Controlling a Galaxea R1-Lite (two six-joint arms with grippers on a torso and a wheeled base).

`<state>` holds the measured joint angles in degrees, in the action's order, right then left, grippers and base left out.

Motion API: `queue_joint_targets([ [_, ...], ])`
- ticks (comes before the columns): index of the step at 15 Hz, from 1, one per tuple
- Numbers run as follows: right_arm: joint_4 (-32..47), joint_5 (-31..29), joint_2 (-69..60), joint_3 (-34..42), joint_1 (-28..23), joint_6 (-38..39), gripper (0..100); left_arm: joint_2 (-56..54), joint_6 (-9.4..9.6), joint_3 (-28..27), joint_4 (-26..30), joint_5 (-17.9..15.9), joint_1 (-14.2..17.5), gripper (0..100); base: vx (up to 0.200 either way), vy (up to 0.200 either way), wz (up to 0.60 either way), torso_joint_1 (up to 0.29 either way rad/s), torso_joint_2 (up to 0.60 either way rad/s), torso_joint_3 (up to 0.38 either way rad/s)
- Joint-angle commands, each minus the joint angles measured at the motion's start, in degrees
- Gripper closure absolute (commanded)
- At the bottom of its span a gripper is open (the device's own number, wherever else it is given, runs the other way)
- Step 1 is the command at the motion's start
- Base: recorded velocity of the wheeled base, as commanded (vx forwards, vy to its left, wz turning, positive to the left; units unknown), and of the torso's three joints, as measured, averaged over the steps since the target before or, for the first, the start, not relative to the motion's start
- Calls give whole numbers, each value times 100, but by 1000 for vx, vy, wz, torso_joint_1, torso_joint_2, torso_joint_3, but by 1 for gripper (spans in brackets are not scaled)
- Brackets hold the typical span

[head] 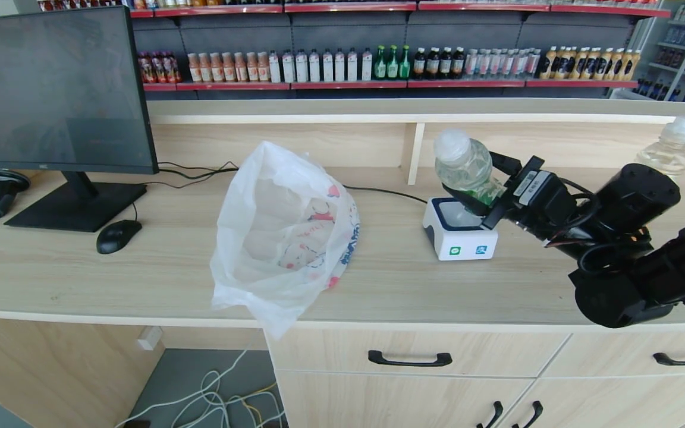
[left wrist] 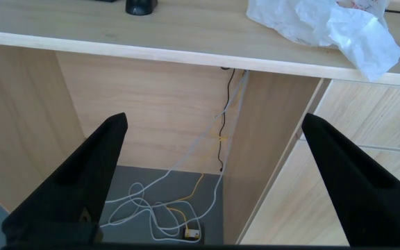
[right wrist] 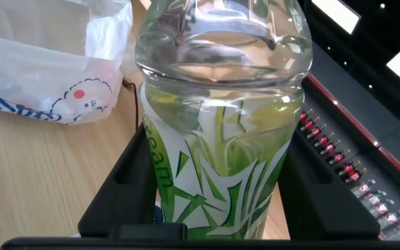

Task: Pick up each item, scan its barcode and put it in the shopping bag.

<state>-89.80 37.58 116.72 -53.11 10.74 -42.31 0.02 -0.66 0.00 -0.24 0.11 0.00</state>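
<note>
Scan step in hand: right gripper [head: 478,184] pinching water bottle [head: 464,161], tilted just above scanner [head: 460,238] on counter [head: 390,279]. Left gripper [left wrist: 214,125] spread wide, below counter edge. Next, likely: carry bottle across to shopping bag [head: 286,232], drop through its mouth

The shopping bag [head: 286,232] sits on the counter [head: 390,285], its lower edge hanging over the front rim. To the bag's right stands the payment scanner [head: 458,236], with a water bottle [head: 464,163] held just above it in the right gripper [head: 472,189]. Left of the bag lie a computer mouse [head: 118,235], then a monitor [head: 51,89] and, farthest left, a handheld scanner [head: 0,193]. A second bottle [head: 668,151] stands far right of the bag; drink shelves [head: 348,83] run behind.
</note>
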Motion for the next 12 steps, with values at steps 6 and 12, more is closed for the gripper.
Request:
queue_joint_targets([
  [6,-20,-629,-730,557,7,505,100,6,-4,0,-2,7,0,0,0,0,0,0,0,0],
  [12,-20,-1886,-1635,1374,16,1806,100,-2,-13,0,-2,7,0,0,0,0,0,0,0,0],
])
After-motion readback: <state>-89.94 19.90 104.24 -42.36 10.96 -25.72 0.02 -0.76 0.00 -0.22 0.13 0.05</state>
